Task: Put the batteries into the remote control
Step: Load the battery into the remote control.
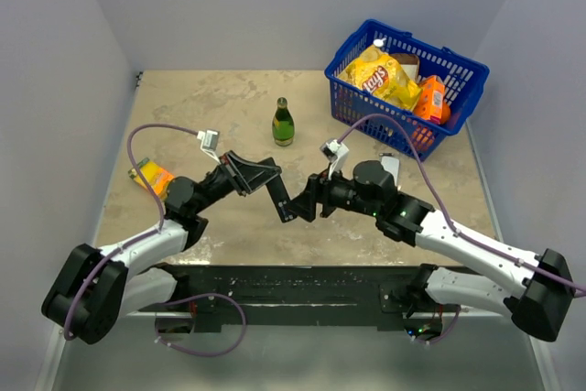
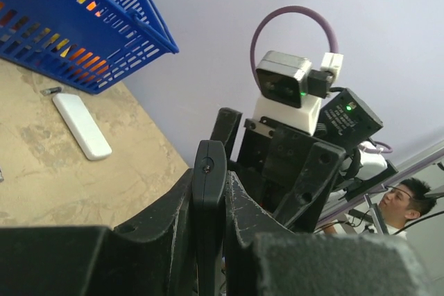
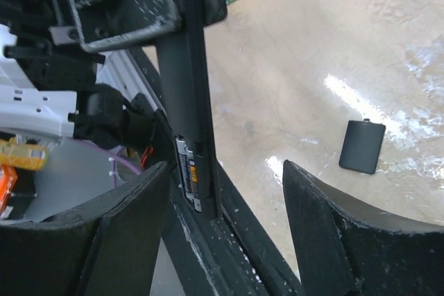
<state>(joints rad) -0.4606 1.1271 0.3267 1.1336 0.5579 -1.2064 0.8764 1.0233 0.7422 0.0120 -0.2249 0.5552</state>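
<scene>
My left gripper (image 1: 265,176) is shut on the slim black remote control (image 1: 279,194) and holds it above the table, its lower end pointing at my right gripper (image 1: 307,200). In the left wrist view the remote (image 2: 209,171) stands edge-on, clamped between both fingers. In the right wrist view the remote (image 3: 186,81) stands between my open right gripper's (image 3: 225,171) fingers, close to the left finger. Its back compartment is open, and batteries (image 3: 187,170) with silvery and orange markings sit inside it. The right gripper holds nothing. The black cover piece (image 3: 361,145) lies flat on the table.
A green bottle (image 1: 283,123) stands behind the grippers. A blue basket (image 1: 462,66) of snack packs is at the back right, with a flat white device (image 1: 390,168) in front of it, which also shows in the left wrist view (image 2: 82,126). An orange packet (image 1: 151,176) lies at the left.
</scene>
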